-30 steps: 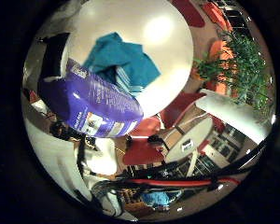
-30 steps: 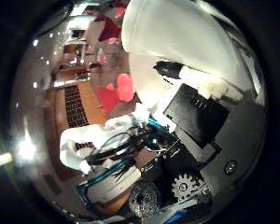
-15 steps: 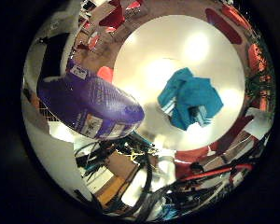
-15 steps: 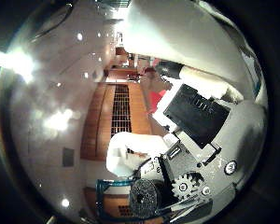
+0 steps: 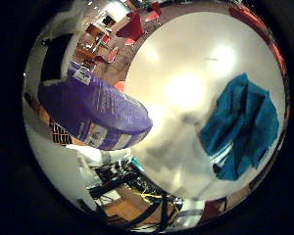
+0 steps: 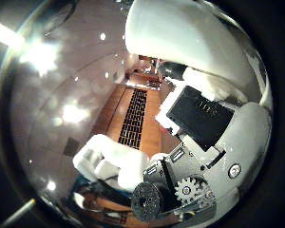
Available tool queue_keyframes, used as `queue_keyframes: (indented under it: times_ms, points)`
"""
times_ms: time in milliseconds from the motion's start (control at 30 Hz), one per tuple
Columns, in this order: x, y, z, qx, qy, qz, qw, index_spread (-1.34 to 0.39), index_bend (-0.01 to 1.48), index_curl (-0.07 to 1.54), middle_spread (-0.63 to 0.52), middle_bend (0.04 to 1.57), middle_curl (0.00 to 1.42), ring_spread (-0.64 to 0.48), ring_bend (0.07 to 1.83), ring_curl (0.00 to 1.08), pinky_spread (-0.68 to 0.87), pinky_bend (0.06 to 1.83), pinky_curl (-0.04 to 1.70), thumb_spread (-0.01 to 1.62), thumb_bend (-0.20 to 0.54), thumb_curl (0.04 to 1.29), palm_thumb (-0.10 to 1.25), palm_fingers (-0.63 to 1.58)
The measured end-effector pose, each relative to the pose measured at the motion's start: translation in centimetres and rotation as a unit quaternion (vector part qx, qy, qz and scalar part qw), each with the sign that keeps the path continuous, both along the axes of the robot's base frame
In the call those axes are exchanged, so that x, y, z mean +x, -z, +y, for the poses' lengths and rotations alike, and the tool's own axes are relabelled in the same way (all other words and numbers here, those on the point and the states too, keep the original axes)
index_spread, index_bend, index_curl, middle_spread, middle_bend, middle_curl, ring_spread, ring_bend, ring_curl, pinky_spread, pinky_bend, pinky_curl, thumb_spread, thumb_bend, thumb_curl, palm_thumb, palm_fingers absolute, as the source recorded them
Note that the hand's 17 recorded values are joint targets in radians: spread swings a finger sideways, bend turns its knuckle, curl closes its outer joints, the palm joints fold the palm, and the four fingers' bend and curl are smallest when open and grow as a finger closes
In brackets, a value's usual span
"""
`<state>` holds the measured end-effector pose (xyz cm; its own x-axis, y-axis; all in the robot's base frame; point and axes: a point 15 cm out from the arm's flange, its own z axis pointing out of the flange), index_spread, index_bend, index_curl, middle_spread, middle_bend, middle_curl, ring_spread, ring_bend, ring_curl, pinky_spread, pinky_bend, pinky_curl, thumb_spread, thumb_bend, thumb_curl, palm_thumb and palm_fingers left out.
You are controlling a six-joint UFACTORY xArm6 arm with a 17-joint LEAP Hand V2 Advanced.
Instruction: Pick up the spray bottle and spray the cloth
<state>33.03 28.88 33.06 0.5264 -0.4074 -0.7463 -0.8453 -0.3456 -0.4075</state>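
Observation:
A purple spray bottle (image 5: 93,110) with a printed label fills one side of the right little finger side palm view, close to the palm. My hand is shut on it. Beyond the bottle, a crumpled teal cloth (image 5: 247,129) lies on a round white table (image 5: 181,69), away from the bottle. In the right thumb side palm view, my hand's (image 6: 204,123) black, white and geared parts curl beside a large white rounded shape (image 6: 176,38) held close to the palm. I cannot tell whether that shape belongs to the bottle.
Red chairs (image 5: 137,22) stand past the table's far edge. The thumb side view looks out toward a wooden wall (image 6: 133,114) with a dark grate, under bright lights. A white part of the arm (image 6: 109,161) shows there too.
The whole picture has swung in both views, so the hand has turned. The bottle stays fixed against the palm. The cloth now looks larger and closer.

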Motion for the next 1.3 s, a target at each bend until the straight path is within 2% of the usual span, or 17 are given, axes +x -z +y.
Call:
queue_keyframes:
  times_ms: [133, 367, 533, 700, 900, 1000, 1167, 1233, 1300]
  points:
    - [-0.3, 2.2, 0.7, -0.007, -0.017, 0.007, 1.000, -0.18, 1.20, 0.64, -0.07, 1.34, 0.57, -0.15, 1.46, 0.56, -0.21, 1.01, 1.25, 1.31, -0.008, 0.55, 0.99, 1.22]
    - [0.2, 4.2, 1.4, 0.004, -0.017, 0.023, 1.000, -0.17, 1.19, 0.64, -0.07, 1.34, 0.57, -0.15, 1.46, 0.56, -0.21, 1.00, 1.25, 1.31, -0.009, 0.55, 0.98, 1.22]
    - [0.6, 4.6, 1.7, 0.019, -0.012, 0.028, 0.999, -0.17, 1.18, 0.64, -0.07, 1.33, 0.57, -0.15, 1.44, 0.55, -0.23, 0.99, 1.21, 1.30, -0.016, 0.54, 0.92, 1.22]
    - [0.6, 5.2, 1.5, 0.020, -0.016, 0.031, 0.999, -0.21, 0.97, 0.61, -0.07, 1.29, 0.55, -0.17, 1.37, 0.53, -0.28, 1.00, 1.08, 1.16, -0.029, 0.52, 0.82, 1.15]
    - [0.4, 5.5, 1.3, 0.013, -0.026, 0.024, 0.999, -0.31, 0.37, 0.51, -0.12, 1.07, 0.51, -0.22, 1.30, 0.50, -0.40, 1.07, 0.91, 1.06, -0.022, 0.51, 0.79, 0.88]
    - [0.3, 5.7, 1.1, 0.006, -0.030, 0.022, 0.999, -0.37, 0.24, 0.49, -0.14, 0.96, 0.50, -0.24, 1.27, 0.49, -0.46, 1.03, 0.84, 1.07, -0.025, 0.49, 0.77, 0.76]
    - [0.2, 5.8, 1.0, 0.001, -0.034, 0.020, 0.999, -0.40, 0.20, 0.50, -0.17, 0.77, 0.47, -0.25, 1.21, 0.49, -0.45, 0.93, 0.80, 1.09, -0.026, 0.45, 0.73, 0.48]
    - [0.2, 5.7, 1.0, 0.001, -0.034, 0.019, 0.999, -0.40, 0.23, 0.50, -0.15, 0.72, 0.46, -0.24, 1.12, 0.46, -0.37, 0.86, 0.79, 1.09, -0.025, 0.43, 0.71, 0.34]
    - [0.2, 5.6, 1.0, 0.001, -0.034, 0.017, 0.999, -0.37, 0.26, 0.50, -0.12, 0.66, 0.44, -0.19, 1.01, 0.43, -0.20, 0.76, 0.78, 1.09, -0.026, 0.42, 0.70, 0.18]
